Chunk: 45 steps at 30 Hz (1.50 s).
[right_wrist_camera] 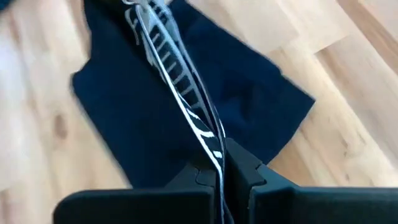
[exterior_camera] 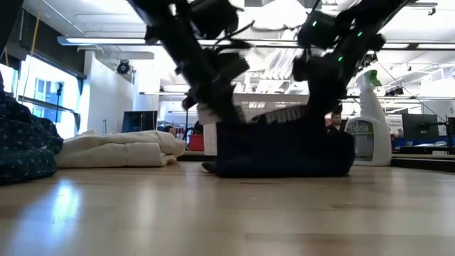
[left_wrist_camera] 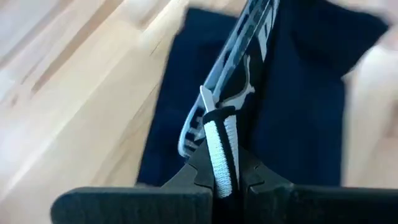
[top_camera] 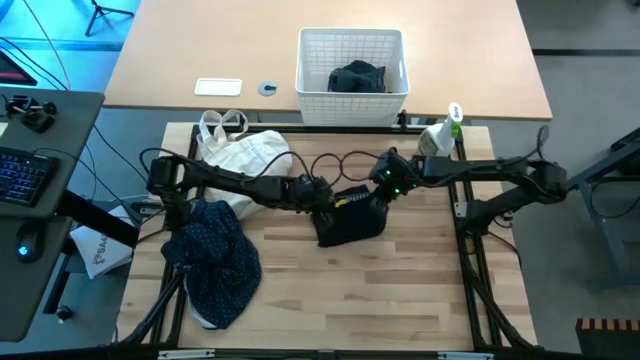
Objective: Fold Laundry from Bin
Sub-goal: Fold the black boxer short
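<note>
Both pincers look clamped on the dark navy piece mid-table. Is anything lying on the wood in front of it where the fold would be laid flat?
Nothing visible. The navy piece hangs between the left pincer and right pincer, and the table in front is bare wood. The dotted shirt lies off to the left and the cloth bag behind-left, both apart from it.

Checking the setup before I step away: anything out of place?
Mostly tidy. The dotted navy garment lies on the table's left side, crumpled. Both grippers, left and right, pinch the dark garment's striped band.

Smooth pale wood table (top_camera: pixel 400 290), soft matt navy cloth garment (top_camera: pixel 350 225), white plastic lattice bin (top_camera: pixel 350 95)
</note>
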Available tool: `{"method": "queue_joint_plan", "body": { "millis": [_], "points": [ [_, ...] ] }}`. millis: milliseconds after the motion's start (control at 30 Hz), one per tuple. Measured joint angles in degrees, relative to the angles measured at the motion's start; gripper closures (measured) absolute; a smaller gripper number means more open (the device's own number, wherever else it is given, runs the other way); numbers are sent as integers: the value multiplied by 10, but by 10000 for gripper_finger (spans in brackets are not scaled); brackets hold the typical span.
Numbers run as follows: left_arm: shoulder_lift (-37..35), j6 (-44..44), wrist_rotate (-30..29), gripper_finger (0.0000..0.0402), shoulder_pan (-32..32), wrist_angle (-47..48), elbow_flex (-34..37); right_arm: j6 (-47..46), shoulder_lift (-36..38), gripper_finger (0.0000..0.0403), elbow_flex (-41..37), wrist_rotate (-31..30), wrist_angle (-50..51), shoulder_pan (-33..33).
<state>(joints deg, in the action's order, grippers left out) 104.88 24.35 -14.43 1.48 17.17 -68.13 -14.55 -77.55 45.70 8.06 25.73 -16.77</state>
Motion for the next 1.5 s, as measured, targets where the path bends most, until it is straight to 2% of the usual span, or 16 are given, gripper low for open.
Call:
{"method": "queue_joint_plan", "body": {
  "millis": [133, 267, 333, 500, 600, 767, 900, 1033, 1100, 1167, 1300, 1367, 1433, 1500],
  "points": [
    [-3, 19, -7, 401, 0, -15, 22, 10, -50, 400, 0, -3, -43, -12],
    [-17, 55, 59, 401, -2, -6, 22, 1, -76, 394, 19, 2, -16, -12],
    [-26, 78, 65, 401, -6, 8, 22, 1, -80, 393, 29, 10, -9, -12],
    [-16, 92, -24, 401, -2, 22, 29, -5, -114, 392, 32, -27, -25, -21],
    [1, 86, -13, 389, 21, 19, 31, -13, -150, 385, 32, -31, -28, -26],
    [6, 85, 86, 328, 66, 37, 33, -45, -162, 322, 48, -38, 16, -35],
    [-29, 77, 116, 275, 95, 73, 32, -45, -119, 262, 79, -63, 60, -44],
    [-77, 70, 135, 252, 102, 79, 32, -45, -69, 218, 99, -62, 95, -51],
    [-97, 69, 155, 251, 92, 64, 31, -44, -44, 205, 101, -48, 113, -51],
    [-107, 69, 173, 256, 76, 27, 30, -27, -22, 197, 90, -6, 120, -45],
    [-78, 77, 193, 273, 39, -84, 29, 9, 15, 202, 24, 188, 56, -25],
    [-43, 94, 208, 283, 25, -125, 29, -13, 21, 215, -22, 248, 5, -7],
    [-2, 99, 228, 293, 15, -148, 29, -53, 19, 236, -67, 239, -42, 9],
    [35, 104, 235, 302, 9, -139, 30, -96, 15, 261, -105, 168, -81, 18]
  ]
}}
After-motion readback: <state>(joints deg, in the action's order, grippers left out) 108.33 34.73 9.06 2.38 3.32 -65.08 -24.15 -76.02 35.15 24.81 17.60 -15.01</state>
